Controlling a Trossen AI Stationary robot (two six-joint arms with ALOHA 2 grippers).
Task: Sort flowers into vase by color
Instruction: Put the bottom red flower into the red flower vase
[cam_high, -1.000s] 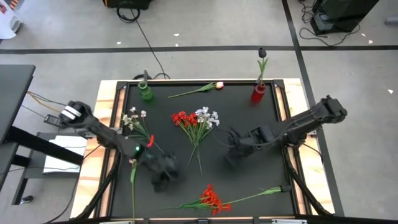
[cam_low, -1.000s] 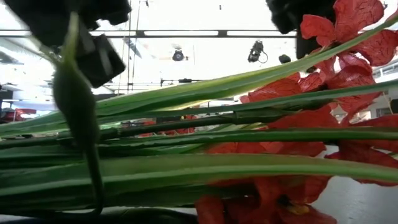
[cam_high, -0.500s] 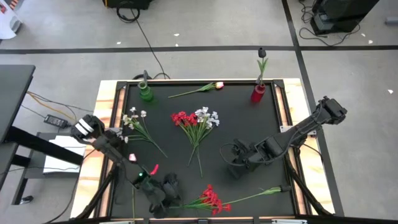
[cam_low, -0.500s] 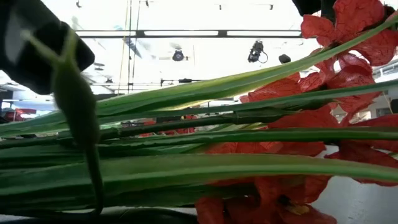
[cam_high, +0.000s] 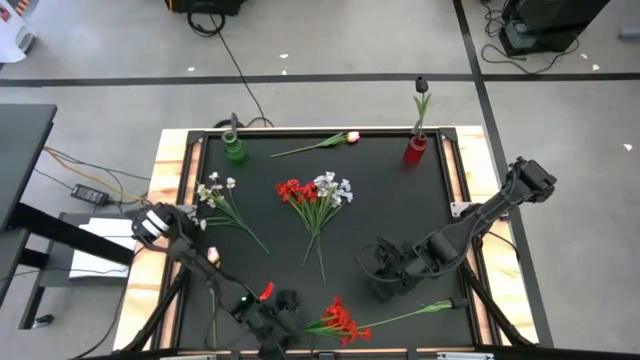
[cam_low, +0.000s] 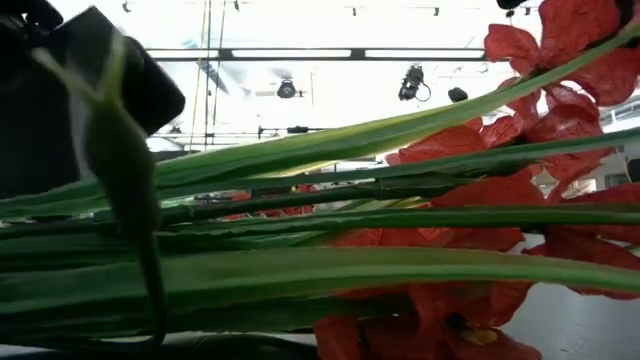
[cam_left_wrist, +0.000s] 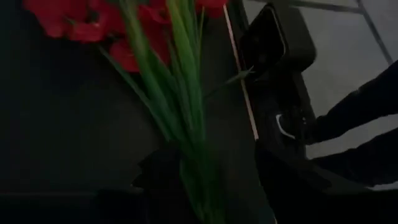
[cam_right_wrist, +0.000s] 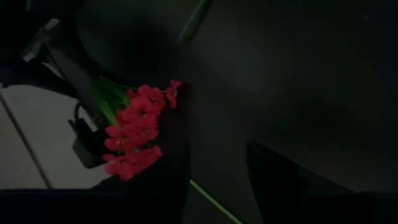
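**Left pincer arrives at the near red bunch**

The left pincer (cam_high: 283, 318) has travelled from the left middle of the worktop (cam_high: 390, 210) to its near edge, and now it sits at the leafy end of the red bunch (cam_high: 340, 319) lying there. In the left wrist view the green leaves (cam_left_wrist: 180, 112) run between its two dark fingers, which are spread on both sides; they have not closed on anything yet. A pink-white bud (cam_high: 212, 256) on a long stem lies near the left edge, beside this arm.

The right pincer (cam_high: 388, 268) has also come nearer and hovers just behind the same bunch; its fingers look spread and empty in the right wrist view.

I judge that this bunch is the next one to be picked. The red vase (cam_high: 415, 149) at the far right holds only one dark flower (cam_high: 422, 86), and the green vase (cam_high: 235, 148) at the far left looks empty. A mixed red and white bunch (cam_high: 315, 193), a white spray (cam_high: 218, 190) and another bud (cam_high: 350, 137) remain on the worktop, so most of the sorting is still ahead.
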